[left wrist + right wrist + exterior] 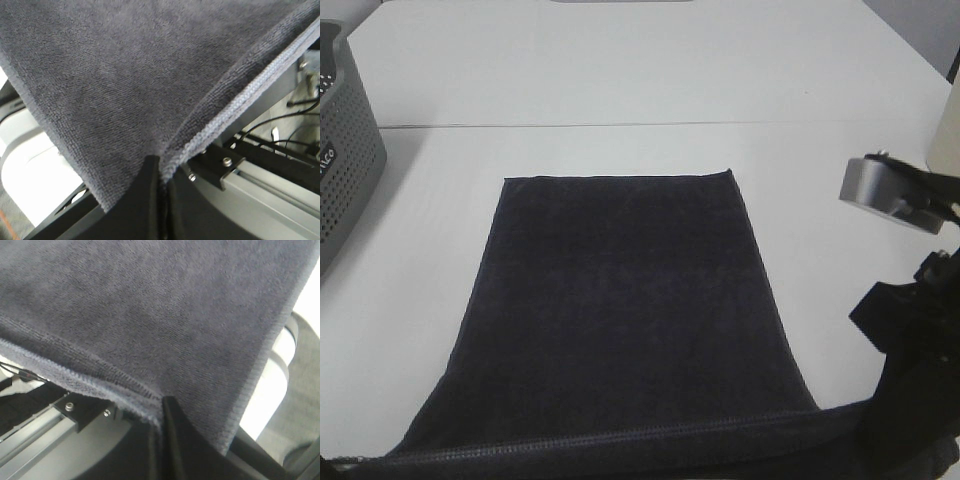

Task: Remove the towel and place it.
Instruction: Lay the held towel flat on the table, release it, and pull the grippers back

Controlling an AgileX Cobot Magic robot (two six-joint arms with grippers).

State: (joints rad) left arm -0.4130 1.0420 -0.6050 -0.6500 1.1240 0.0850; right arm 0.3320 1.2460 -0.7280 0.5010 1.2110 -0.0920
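The dark navy towel (620, 300) lies spread lengthwise on the white table (620, 70), its near hemmed edge lifted along the bottom of the high view. In the left wrist view my left gripper (161, 172) is shut on a near corner of the towel (140, 75), the cloth fanning away from its black fingers (142, 200). My right gripper (161, 412) is likewise shut on the other near corner of the towel (150, 305), with the hem pinched between its fingers (175, 440). In the high view only part of the right arm (910, 330) shows; the left gripper's tips sit below the frame.
A grey perforated basket (345, 150) stands at the table's left edge. A round metal part (880, 190) of the right arm's mount sits at the right. A seam (620, 125) crosses the table behind the towel. Metal frame rails (260, 185) run under the table's near edge.
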